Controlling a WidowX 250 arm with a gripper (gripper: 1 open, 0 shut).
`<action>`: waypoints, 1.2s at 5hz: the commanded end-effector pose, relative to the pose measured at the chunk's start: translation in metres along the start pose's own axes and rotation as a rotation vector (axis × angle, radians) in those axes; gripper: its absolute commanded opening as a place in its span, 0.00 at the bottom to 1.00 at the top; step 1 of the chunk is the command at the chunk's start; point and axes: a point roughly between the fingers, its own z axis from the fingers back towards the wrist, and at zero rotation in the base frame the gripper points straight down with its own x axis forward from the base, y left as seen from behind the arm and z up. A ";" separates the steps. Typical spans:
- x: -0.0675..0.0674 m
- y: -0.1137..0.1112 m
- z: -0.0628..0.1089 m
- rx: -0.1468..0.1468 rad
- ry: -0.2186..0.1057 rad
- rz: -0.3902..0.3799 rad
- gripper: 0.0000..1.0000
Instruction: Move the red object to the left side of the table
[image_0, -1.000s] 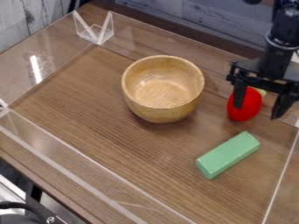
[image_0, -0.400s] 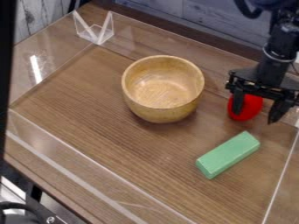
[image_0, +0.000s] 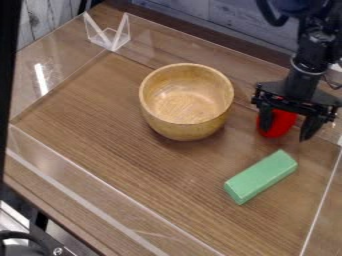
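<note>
The red object (image_0: 278, 122), a small glossy strawberry-shaped toy, sits on the dark wood-grain table (image_0: 120, 150) at the right, just right of the wooden bowl. My black gripper (image_0: 289, 118) points straight down over it, open, with one finger (image_0: 262, 111) on its left and the other (image_0: 318, 124) on its right. The jaws straddle the toy without closing on it. The toy's top is hidden by the gripper body.
A round wooden bowl (image_0: 187, 99) stands mid-table. A green rectangular block (image_0: 261, 177) lies in front of the toy. Low clear acrylic walls (image_0: 80, 205) border the table, with a clear bracket (image_0: 107, 32) at the back left corner.
The gripper has come down and shifted slightly left, so its open fingers now sit lower around the red toy. The toy, bowl and block have not moved.
</note>
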 end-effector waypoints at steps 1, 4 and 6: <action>0.001 -0.003 0.034 -0.077 -0.097 -0.062 1.00; 0.004 -0.005 0.075 -0.145 -0.163 -0.158 0.00; 0.021 0.036 0.152 -0.176 -0.281 -0.031 0.00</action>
